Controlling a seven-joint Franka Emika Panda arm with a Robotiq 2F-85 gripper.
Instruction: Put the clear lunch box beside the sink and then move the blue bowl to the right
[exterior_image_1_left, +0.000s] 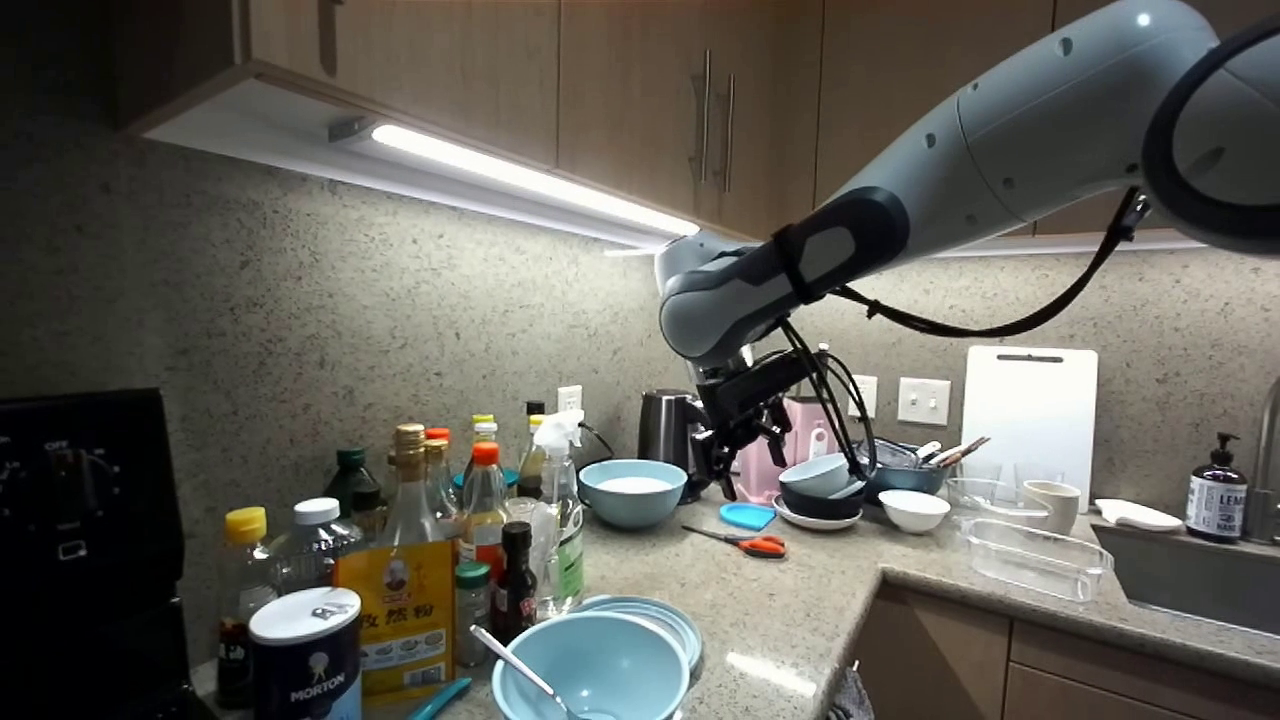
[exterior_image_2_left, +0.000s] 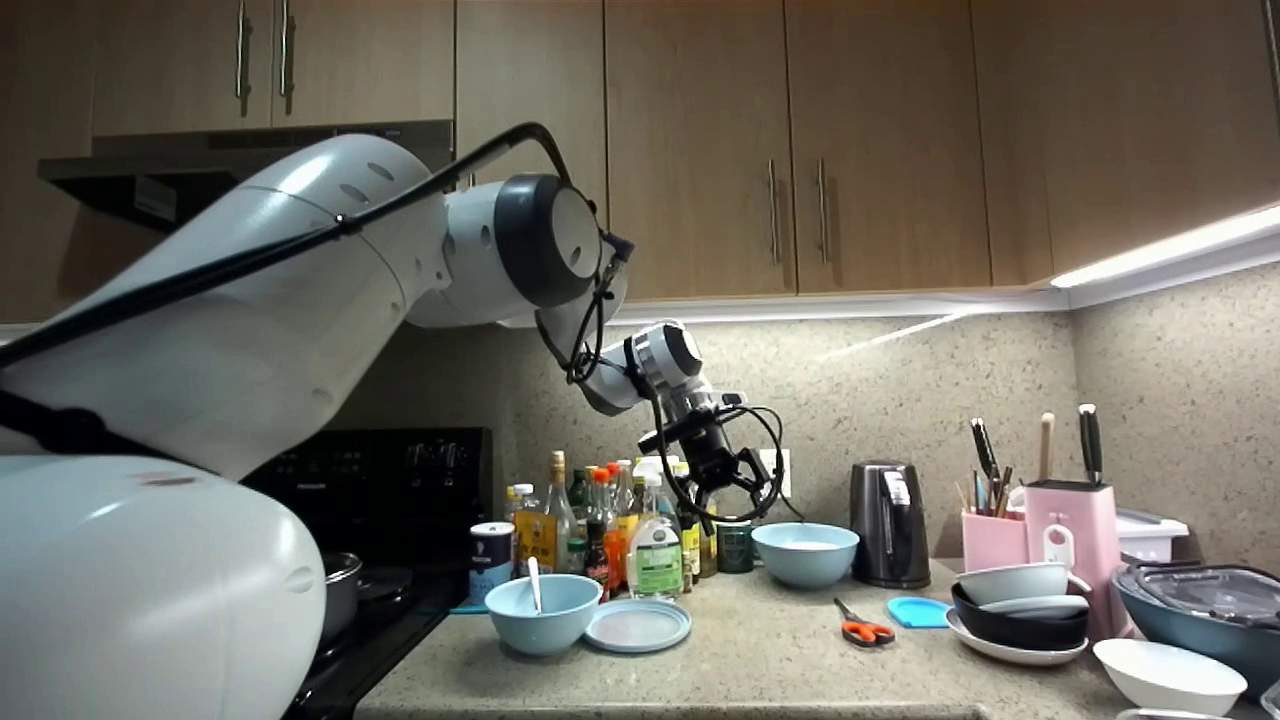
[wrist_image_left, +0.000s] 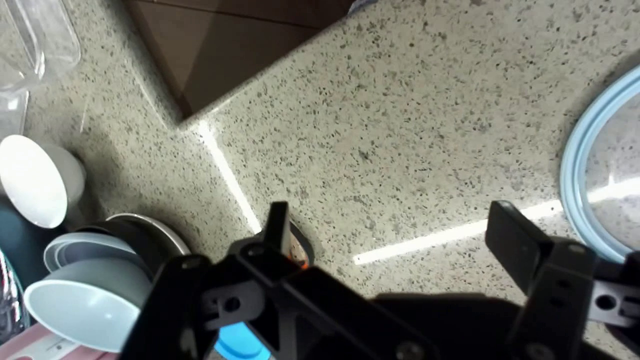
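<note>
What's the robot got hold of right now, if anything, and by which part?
Nothing is held. The gripper is open: in the wrist view, its fingers stand apart with countertop showing between them.

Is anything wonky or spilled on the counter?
Yes, something's wonky: the pale bowl sits tilted on top of the black bowl instead of resting flat. The scissors also lie loose on the counter, a funny spot for them. I can't see any spill.
</note>
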